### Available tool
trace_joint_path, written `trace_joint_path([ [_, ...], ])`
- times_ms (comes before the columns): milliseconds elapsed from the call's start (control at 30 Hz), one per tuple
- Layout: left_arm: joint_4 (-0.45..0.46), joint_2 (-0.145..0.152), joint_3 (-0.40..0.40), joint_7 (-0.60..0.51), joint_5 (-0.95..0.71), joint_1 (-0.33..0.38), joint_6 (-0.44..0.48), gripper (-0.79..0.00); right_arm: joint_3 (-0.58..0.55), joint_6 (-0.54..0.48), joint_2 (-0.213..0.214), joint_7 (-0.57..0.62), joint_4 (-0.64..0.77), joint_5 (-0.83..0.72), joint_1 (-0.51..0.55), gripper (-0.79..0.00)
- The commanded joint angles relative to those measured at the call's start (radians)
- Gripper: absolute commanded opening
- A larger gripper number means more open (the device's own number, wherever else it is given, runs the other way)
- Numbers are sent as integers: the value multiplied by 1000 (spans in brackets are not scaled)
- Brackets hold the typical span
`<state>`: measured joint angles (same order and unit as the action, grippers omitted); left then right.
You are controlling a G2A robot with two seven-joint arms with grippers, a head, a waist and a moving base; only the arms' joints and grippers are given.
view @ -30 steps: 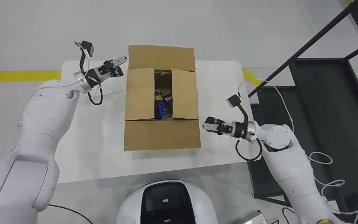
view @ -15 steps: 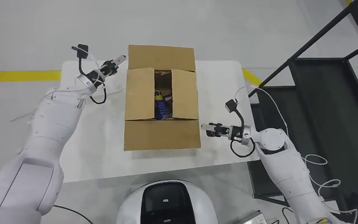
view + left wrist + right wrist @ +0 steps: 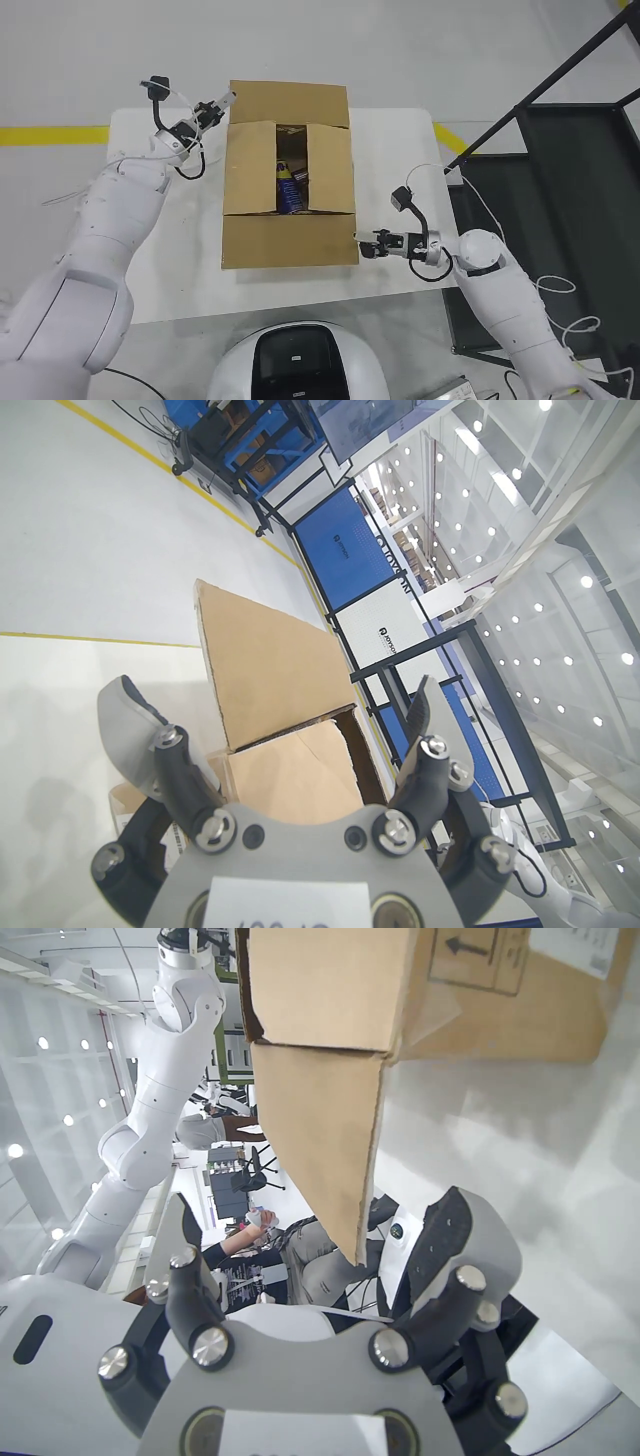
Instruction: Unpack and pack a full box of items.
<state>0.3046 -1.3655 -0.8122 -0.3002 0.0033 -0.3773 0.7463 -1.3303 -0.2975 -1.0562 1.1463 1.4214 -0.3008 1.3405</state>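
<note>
A brown cardboard box stands in the middle of the white table, its flaps spread and items showing in the gap. My left gripper is open at the box's far left corner, right by the back flap. My right gripper is open at the near right corner, and the corner of the front flap sits between its fingers. Neither gripper holds anything.
A black metal rack stands off the table's right side. A yellow floor line runs behind the table on the left. Bare tabletop lies to the left and right of the box.
My left gripper has shifted right to the box's far left corner. My right gripper has moved down and left to the near right corner of the box.
</note>
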Motion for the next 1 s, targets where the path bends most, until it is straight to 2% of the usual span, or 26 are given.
trace_joint_path([
  [0,-12,-8,2,-6,1,7,1,0,12,9,-2,22,-4,-46,-4,0],
  [100,-31,-19,1,-11,-2,15,8,0,34,12,-6,50,-8,-94,-11,0],
  [300,-66,-25,-13,-31,-11,33,29,0,56,27,-19,93,-39,-297,-43,0],
  [533,-79,-25,-32,-88,-30,39,46,0,84,-9,-39,17,-75,-385,-118,0],
  [667,-79,-27,-41,-124,-42,33,46,0,120,-54,-54,-89,-101,-333,-178,0],
  [967,-84,-32,-60,-161,-65,27,35,0,171,-145,-67,-306,-98,-24,-241,0],
])
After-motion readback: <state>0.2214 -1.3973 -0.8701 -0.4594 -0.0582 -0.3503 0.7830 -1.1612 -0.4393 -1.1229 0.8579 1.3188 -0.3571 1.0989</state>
